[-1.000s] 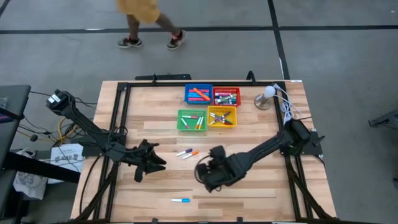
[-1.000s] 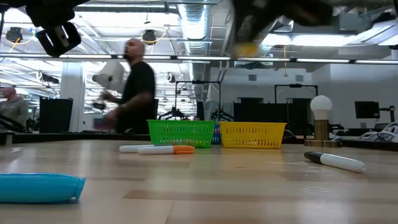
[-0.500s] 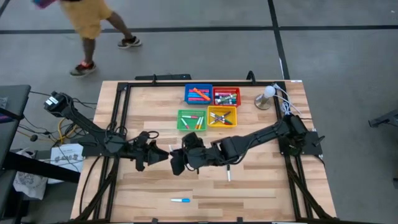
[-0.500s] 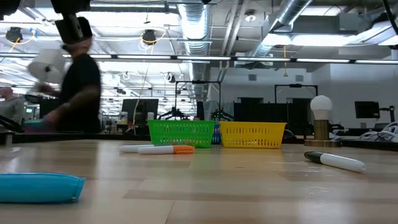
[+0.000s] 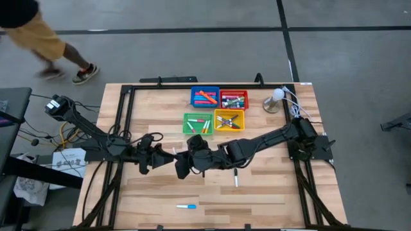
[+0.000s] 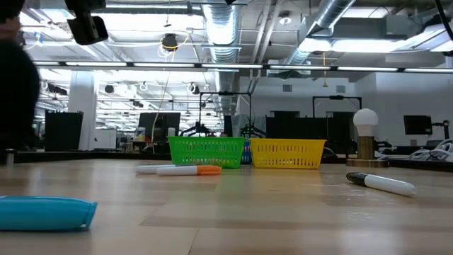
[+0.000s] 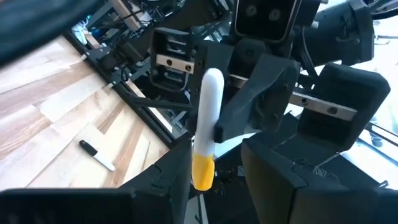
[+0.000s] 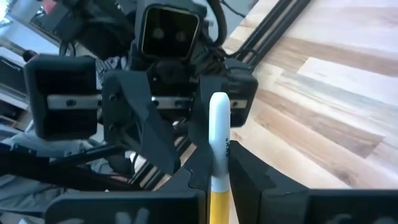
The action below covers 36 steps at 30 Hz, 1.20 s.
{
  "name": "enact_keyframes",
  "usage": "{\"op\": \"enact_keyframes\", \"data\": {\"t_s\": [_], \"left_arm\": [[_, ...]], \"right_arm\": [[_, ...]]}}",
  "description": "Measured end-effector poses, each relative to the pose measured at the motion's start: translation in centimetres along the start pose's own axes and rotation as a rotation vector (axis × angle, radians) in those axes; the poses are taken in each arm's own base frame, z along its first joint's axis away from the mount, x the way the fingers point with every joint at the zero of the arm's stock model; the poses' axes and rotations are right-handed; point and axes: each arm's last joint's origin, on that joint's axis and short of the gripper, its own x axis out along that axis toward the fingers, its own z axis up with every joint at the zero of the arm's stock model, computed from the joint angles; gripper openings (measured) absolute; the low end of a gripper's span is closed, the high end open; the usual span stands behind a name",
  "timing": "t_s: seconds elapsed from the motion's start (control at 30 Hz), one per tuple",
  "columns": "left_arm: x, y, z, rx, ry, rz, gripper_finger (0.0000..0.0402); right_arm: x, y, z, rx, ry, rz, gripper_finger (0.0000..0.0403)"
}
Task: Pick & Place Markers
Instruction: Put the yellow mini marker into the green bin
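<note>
No text, label, brand, number or sign can be read anywhere. The white-bodied marker carries a small dark print on its barrel, too tiny and blurred to make out; the trays and table show no lettering.
</note>
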Motion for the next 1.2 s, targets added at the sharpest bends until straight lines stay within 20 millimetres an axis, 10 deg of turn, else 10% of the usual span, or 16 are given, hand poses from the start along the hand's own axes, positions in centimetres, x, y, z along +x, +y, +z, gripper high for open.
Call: {"op": "enact_keyframes", "data": {"t_s": [1.2], "left_arm": [[0.5,0.9,1.2,0.085,-0.113,0.092,0.0095]], "right_arm": [[1.7,-1.5,3.1,0.018,-0.091,0.006,0.0041]]}}
